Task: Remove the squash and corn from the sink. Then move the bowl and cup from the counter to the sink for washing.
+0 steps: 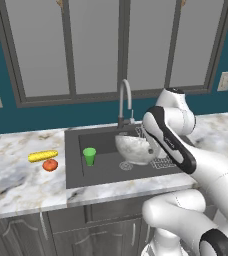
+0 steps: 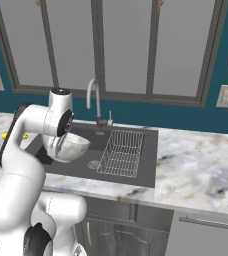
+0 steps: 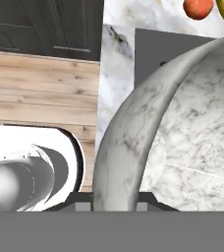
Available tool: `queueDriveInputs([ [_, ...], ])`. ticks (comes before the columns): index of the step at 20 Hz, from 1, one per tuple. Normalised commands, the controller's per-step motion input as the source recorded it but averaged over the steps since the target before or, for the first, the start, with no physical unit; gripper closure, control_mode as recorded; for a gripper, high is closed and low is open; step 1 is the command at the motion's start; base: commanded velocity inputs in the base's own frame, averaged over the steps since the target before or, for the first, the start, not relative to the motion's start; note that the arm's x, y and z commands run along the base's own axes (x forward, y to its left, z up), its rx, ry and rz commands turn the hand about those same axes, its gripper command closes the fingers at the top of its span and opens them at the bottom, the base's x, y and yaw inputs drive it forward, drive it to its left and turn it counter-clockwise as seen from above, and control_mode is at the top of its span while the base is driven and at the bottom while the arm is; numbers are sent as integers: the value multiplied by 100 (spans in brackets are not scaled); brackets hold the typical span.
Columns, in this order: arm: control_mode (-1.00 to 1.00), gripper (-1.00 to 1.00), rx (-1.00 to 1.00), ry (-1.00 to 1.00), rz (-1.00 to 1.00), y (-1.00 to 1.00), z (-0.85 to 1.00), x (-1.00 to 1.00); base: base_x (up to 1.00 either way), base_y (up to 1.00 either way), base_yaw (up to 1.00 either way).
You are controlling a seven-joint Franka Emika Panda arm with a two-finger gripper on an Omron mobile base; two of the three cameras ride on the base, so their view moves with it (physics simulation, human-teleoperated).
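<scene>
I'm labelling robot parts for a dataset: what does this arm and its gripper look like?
The arm is glossy white, built of thick rounded segments with black bands at the joints and a dark cap on its top joint. No cables show. The gripper shows small dark grey fingertips.

Counter [image 1: 16, 180]: corn [image 1: 42, 156]; squash [image 1: 50, 165] alongside.
</scene>
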Motion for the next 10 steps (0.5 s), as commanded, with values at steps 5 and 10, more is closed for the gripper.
queueDriveInputs([
  [5, -100, 100, 7, 0, 0, 18, 0, 10, 0, 0, 0],
  [10, -100, 100, 5, 0, -1, 15, 0, 13, 0, 0, 0],
])
